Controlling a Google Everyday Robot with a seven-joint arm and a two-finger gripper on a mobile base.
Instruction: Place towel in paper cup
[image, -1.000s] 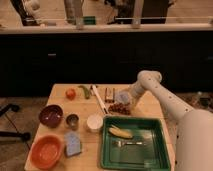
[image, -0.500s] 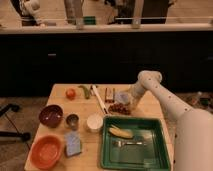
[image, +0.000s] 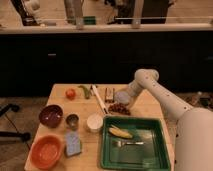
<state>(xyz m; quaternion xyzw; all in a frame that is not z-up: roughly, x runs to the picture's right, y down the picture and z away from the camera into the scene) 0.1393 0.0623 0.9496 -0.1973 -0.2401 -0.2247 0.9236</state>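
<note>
Gripper (image: 126, 93) low over back-centre of table (image: 150, 107), at end of white arm (image: 160, 95) coming in from right. Can't tell if it is wide, narrow or holding. Towel (image: 120, 98) is a pale grey-blue patch right at gripper, touching or just under it. Brown clump (image: 119, 108) just in front of towel. Snack bar (image: 109, 94) and white stick (image: 99, 100) just left. Cup (image: 95, 122) stands upright nearer front, well apart from towel, beside left edge of green tray (image: 159, 150). Tray holds banana (image: 120, 132) and fork (image: 129, 143). Metal cup (image: 72, 120) left of cup, then purple bowl (image: 51, 115). Blue cloth (image: 73, 145) and orange bowl (image: 46, 151) front left. Tomato (image: 70, 93) and green pepper (image: 85, 91) back left.
</note>
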